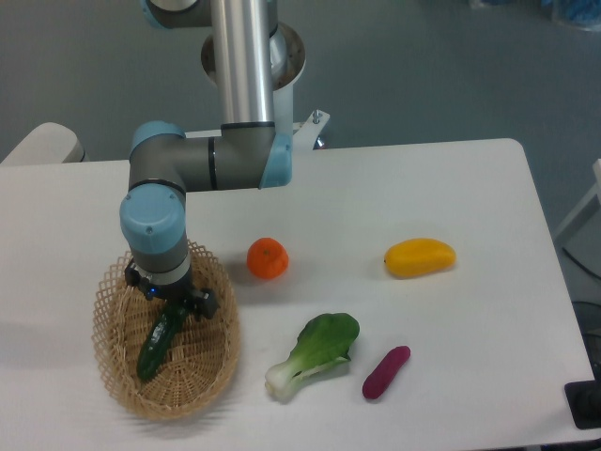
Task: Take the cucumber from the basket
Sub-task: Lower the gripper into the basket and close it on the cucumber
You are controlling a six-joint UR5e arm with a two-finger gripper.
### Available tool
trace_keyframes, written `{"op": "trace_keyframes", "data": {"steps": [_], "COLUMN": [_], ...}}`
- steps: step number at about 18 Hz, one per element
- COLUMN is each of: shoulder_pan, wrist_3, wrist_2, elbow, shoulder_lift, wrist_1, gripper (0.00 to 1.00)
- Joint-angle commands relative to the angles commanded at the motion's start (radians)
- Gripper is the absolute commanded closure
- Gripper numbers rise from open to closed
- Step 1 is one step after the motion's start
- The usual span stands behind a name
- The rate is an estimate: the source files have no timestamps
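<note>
The dark green cucumber (154, 349) is in the oval tan wicker basket (214, 371) at the front left of the table. It slants, with its lower end on the basket floor and its upper end up at my gripper (172, 315). The gripper points down into the basket from the blue-and-grey arm. Its fingers are open around the cucumber's upper end, and the fingertips are partly hidden behind the gripper body.
An orange (268, 258) sits just right of the basket. A leafy bok choy (315, 352) and a short purple vegetable (386, 372) lie at the front middle. A yellow mango (420, 257) lies to the right. The table's front edge is close to the basket.
</note>
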Motion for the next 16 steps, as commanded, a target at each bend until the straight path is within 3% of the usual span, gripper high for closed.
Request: {"op": "trace_keyframes", "data": {"steps": [1, 3, 4, 5, 6, 7, 16], "shoulder_pan": [0.000, -0.006, -0.008, -0.008, -0.008, -0.008, -0.002], "wrist_3": [0.000, -0.002, -0.006, -0.006, -0.008, -0.009, 0.003], "wrist_2": [0.000, 0.000, 0.002, 0.003, 0.003, 0.003, 0.005], "elbow": [0.000, 0.002, 0.003, 0.003, 0.005, 0.011, 0.064], "shoulder_lift": [0.000, 0.002, 0.003, 0.006, 0.006, 0.008, 0.015], "wrist_1": [0.000, 0.000, -0.003, -0.005, -0.006, -0.008, -0.020], "gripper": [0.00, 0.19, 0.44, 0.61, 0.74, 0.82, 0.83]}}
